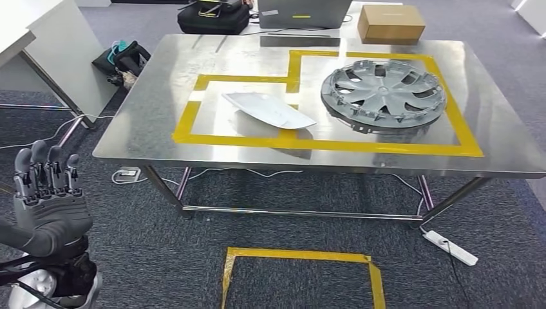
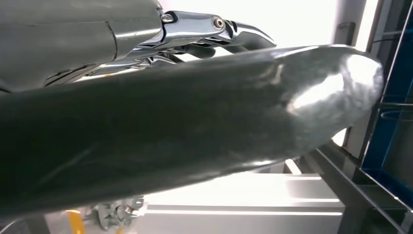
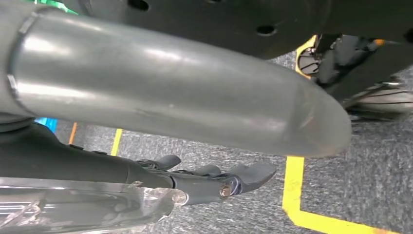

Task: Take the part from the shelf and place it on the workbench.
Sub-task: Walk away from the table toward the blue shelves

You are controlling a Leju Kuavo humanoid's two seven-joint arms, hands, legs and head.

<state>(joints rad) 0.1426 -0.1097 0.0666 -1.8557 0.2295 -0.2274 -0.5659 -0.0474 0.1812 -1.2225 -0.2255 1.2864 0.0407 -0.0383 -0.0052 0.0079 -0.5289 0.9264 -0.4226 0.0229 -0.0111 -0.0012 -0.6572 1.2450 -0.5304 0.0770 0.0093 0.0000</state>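
The steel workbench point(image 1: 161, 122) stands well ahead of the left hand point(image 1: 48, 199), whose fingers point(image 1: 45, 170) point up, slightly apart, holding nothing. On it lie a grey wheel cover point(image 1: 384, 95) and a white panel part point(image 1: 267, 109), far from those fingers. The right hand point(image 3: 195, 180) hangs over carpet, fingers loosely extended and empty.

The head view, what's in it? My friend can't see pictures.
A steel workbench marked with yellow tape holds a grey wheel cover and a white curved part. The robot's left hand is raised low at the left, holding nothing.
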